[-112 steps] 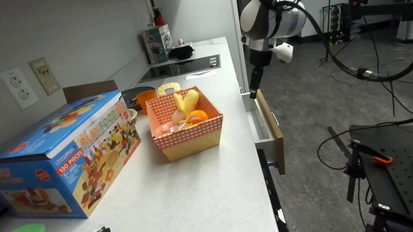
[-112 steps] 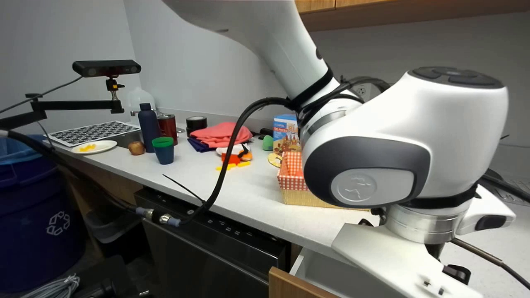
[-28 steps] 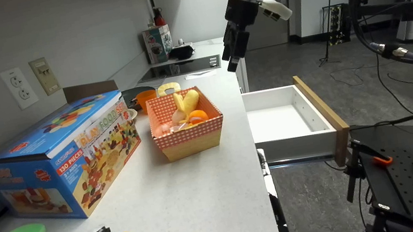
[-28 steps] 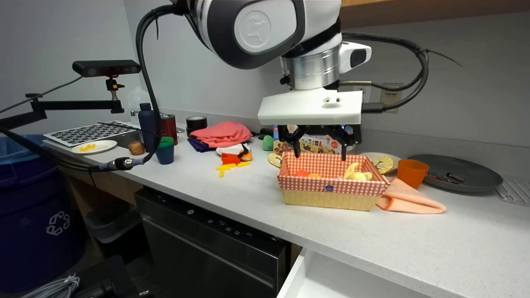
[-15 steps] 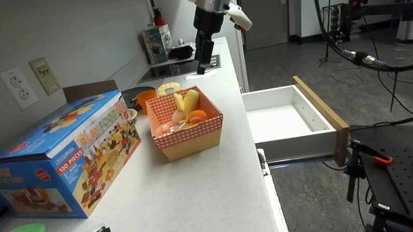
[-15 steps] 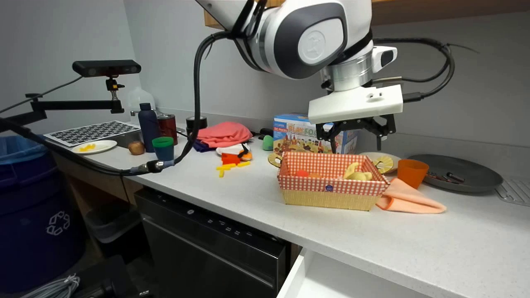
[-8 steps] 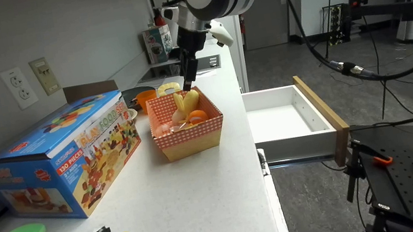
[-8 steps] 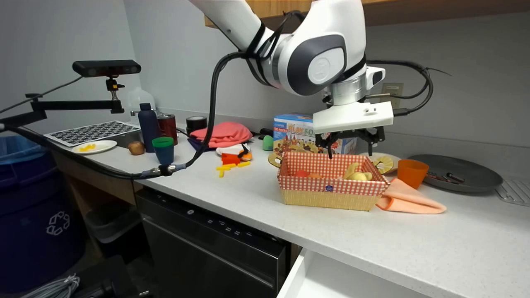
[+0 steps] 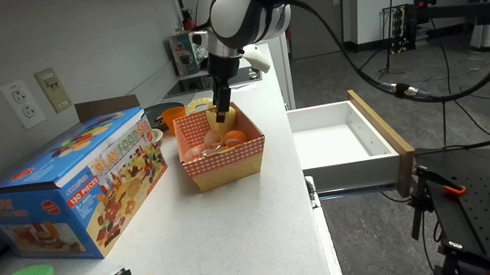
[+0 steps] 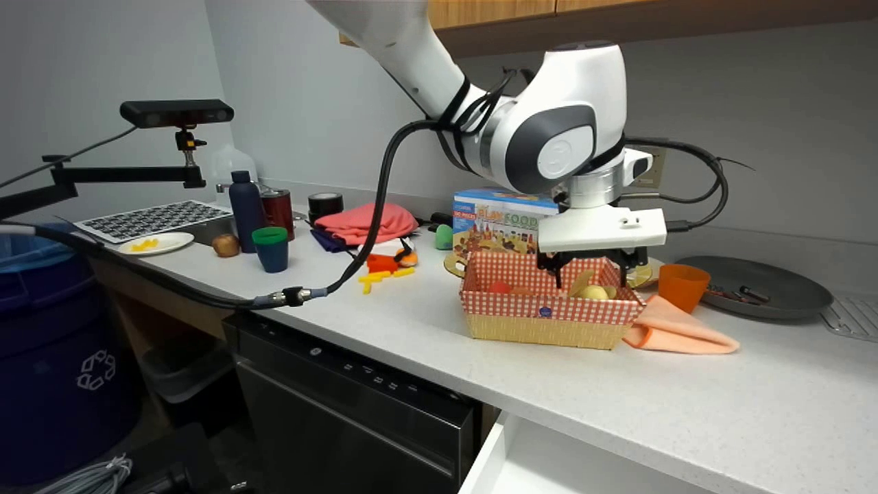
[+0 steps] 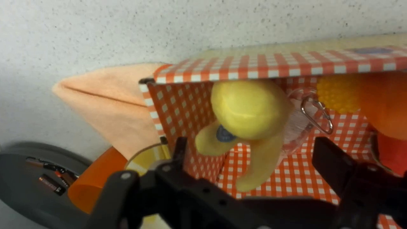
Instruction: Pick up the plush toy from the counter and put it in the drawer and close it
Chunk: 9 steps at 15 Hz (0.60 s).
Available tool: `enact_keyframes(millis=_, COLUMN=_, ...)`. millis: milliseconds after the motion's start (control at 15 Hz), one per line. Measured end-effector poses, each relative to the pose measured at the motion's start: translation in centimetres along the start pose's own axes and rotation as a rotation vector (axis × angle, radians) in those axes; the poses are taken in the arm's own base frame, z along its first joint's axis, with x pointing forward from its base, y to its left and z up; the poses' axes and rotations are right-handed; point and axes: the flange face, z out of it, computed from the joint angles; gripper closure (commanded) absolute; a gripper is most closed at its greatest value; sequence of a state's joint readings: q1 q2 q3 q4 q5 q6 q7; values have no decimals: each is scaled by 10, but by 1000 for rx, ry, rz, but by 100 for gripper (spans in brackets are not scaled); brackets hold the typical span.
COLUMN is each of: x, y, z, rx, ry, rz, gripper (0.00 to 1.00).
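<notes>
- With its jaws spread wide and gripping nothing, the robot's gripper (image 10: 591,283) hangs over a red-checked basket (image 10: 538,331) on the white counter (image 9: 252,237); whether it reaches below the rim is hard to tell.
- In the wrist view, the pale yellow plush toy (image 11: 251,109) lies inside the basket, close to one end wall; an orange round item (image 9: 235,137) shares the space.
- Under the counter's edge, the drawer (image 9: 357,173) stands pulled out in both exterior views, its white interior showing.
- Just beside the basket, a peach cloth (image 10: 686,333) lies by an orange cup (image 10: 682,285); a blue play-food box (image 9: 117,185) stands nearby.
</notes>
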<state>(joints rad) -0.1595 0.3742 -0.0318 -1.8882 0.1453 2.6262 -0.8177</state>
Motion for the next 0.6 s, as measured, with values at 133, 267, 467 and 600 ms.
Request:
enact_keyframes(millis=133, x=-6, y=5, z=11, rx=13, ry=-16, rz=11, gripper=0)
enact_keyframes(millis=267, x=-10, y=9, z=20, rx=28, ry=-32, rz=22, gripper=8)
enact_keyframes(millis=467, x=-15, y=15, z=27, rx=48, ry=-51, rz=34, gripper=44)
enact_keyframes(millis=600, x=-17, y=18, z=30, rx=57, ry=-61, rz=40, gripper=58)
